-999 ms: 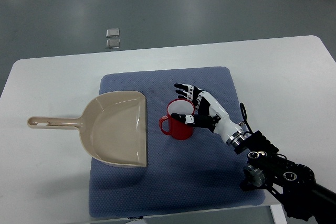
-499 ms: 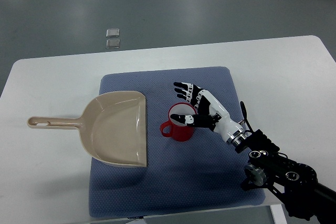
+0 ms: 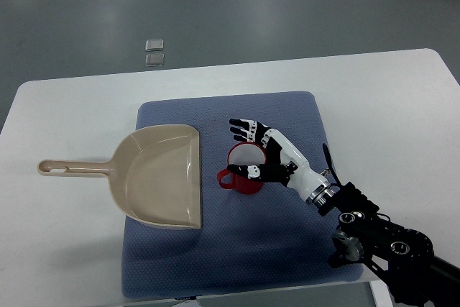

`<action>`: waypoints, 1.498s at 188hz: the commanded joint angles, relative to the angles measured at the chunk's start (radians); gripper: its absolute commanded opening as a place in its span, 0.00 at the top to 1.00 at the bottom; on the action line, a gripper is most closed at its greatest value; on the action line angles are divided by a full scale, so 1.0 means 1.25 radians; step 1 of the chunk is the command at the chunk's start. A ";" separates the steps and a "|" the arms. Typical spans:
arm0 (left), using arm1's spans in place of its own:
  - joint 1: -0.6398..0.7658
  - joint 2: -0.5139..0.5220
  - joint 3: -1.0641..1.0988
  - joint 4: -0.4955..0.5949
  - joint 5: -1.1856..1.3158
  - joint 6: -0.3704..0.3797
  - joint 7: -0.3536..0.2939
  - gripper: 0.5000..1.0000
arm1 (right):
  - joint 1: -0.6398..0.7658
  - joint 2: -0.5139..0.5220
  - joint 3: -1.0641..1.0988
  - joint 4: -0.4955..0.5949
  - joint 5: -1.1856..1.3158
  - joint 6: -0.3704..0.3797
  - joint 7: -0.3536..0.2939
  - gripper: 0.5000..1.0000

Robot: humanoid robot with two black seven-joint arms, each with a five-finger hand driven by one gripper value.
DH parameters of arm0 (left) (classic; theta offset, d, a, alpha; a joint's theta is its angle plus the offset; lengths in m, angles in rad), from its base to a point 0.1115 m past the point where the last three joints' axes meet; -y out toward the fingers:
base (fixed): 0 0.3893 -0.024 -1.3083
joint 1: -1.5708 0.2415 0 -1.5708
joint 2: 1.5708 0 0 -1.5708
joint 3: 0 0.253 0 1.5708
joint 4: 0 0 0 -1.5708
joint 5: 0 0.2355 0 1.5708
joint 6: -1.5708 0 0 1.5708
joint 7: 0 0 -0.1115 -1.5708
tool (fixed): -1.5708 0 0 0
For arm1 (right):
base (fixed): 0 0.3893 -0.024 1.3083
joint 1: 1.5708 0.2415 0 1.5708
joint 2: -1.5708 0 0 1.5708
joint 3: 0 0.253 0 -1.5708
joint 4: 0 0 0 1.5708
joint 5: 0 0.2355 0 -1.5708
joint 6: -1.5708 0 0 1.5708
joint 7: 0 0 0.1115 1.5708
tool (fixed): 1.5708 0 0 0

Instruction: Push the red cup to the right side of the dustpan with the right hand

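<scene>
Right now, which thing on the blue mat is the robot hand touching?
The red cup. The right hand reaches over it, fingers spread around it, while the beige dustpan lies untouched to its left.

A red cup (image 3: 243, 170) with a white inside, a beige dustpan (image 3: 154, 175) and the black-and-white right hand (image 3: 267, 154) with its black fingers (image 3: 238, 126) show against a blue, finely dotted mat (image 3: 237, 249) on the white tabletop (image 3: 65, 249).
</scene>
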 commanded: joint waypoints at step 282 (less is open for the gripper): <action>0.000 0.000 0.000 0.000 0.000 0.000 0.000 0.00 | -0.009 0.013 -0.003 -0.018 -0.022 -0.027 0.000 0.15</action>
